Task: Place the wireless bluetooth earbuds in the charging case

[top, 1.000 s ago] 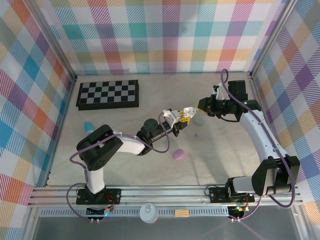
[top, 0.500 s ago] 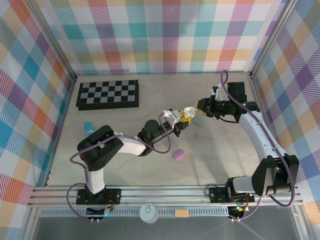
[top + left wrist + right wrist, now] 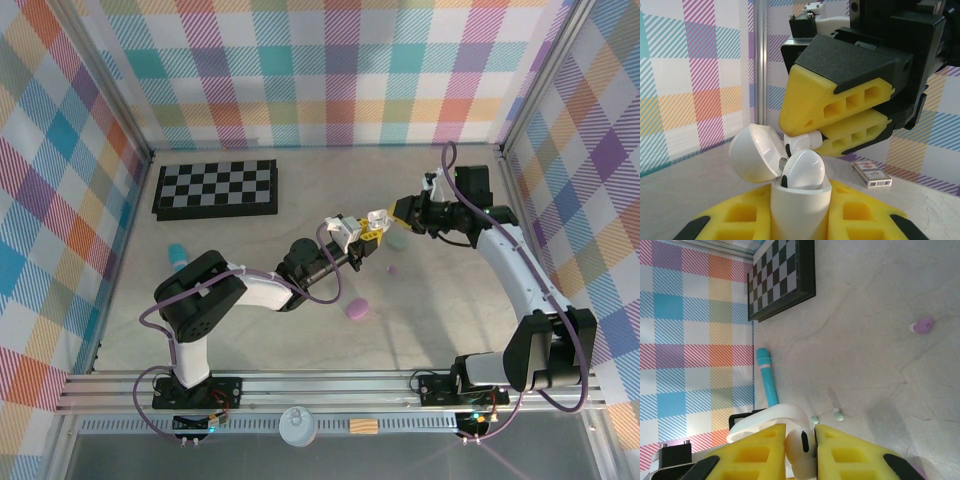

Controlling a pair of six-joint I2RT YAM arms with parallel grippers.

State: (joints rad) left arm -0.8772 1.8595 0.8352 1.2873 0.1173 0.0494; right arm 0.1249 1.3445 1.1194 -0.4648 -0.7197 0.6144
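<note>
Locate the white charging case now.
In the left wrist view the charging case stands bottom centre, lid open, clamped in the left gripper, just below the earbud the right gripper holds.

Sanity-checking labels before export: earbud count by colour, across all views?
White buds: 2, one in the right claw, one seated in the case
Pale green buds: 2
Purple buds: 1
Total: 5

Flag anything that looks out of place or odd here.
Three loose earbuds lie on the table: a purple earbud alone, and two pale green earbuds near the teal stick, none in a case. Nothing looks spilled or broken. The left gripper holds the white case open; the right gripper pinches a white earbud.
</note>
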